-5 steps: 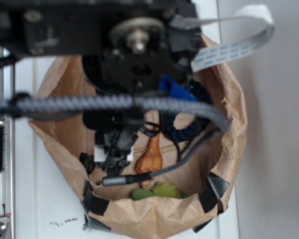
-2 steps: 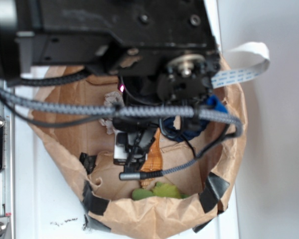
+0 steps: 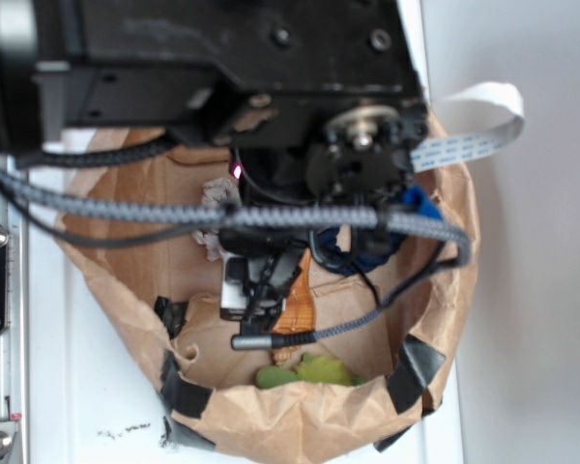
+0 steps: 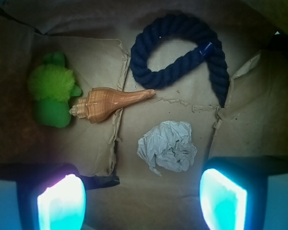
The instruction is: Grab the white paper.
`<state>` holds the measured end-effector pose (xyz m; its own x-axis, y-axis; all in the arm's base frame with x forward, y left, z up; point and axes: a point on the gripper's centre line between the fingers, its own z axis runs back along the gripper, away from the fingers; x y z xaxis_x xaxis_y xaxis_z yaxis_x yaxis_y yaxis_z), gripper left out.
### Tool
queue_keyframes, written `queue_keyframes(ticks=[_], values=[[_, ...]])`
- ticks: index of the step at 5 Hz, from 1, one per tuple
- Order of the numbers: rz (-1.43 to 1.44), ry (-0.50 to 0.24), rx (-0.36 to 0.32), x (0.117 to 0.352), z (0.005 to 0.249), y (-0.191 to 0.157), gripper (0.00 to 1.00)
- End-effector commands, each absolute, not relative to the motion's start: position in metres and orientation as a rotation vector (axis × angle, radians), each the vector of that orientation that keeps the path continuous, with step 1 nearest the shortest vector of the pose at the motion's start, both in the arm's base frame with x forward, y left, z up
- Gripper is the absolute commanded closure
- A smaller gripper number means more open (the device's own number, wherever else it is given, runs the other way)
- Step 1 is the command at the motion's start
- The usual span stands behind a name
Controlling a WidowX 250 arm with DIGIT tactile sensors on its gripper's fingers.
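In the wrist view, the white paper (image 4: 167, 145) lies on the brown floor of the paper bag (image 4: 259, 124). It is a crumpled wad with many creases and grey folds. It sits in the lower middle of this view, between the two fingers (image 4: 61, 201) but a little above them, and nearer to the right one. The fingers are spread wide apart and touch nothing; their pads glow in cyan light at the bottom corners. The gripper (image 4: 141, 201) hangs over the bag floor, and nothing is between the fingers.

Above and left of the paper lies an orange shell (image 4: 108, 103), long and pointed, with the tip directed to the right. Its tip comes very near to a dark blue rope (image 4: 182, 52), which makes a loop at the top of the view. I cannot tell if they touch. A green fuzzy toy (image 4: 52, 95) lies at the left, just beside the wide end of the shell. The paper is apart from all three.

In the exterior view, the black arm (image 3: 232, 68) covers most of the bag (image 3: 300, 425), which stands on a white surface (image 3: 87, 387). A small part of the white paper (image 3: 216, 198) shows under a grey braided cable (image 3: 174, 215). A flat white ribbon cable (image 3: 474, 126) bends out at the right. The green toy (image 3: 309, 370) shows near the front wall of the bag.
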<state>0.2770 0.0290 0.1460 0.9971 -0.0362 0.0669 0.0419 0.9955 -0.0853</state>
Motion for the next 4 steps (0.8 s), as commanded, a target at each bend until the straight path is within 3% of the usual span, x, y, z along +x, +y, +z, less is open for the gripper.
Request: queue_keyframes(ticks=[1,2,3,4], values=[[-0.016,-0.202,-0.039,0.296,0.105,0.040,0.00],[-0.007,-0.250,-0.026,0.300,0.082,0.036,0.00],[0.017,-0.189,-0.022,0.297,0.070,0.037,0.00],[0.039,-0.197,0.012,0.288,0.066,0.043,0.00]])
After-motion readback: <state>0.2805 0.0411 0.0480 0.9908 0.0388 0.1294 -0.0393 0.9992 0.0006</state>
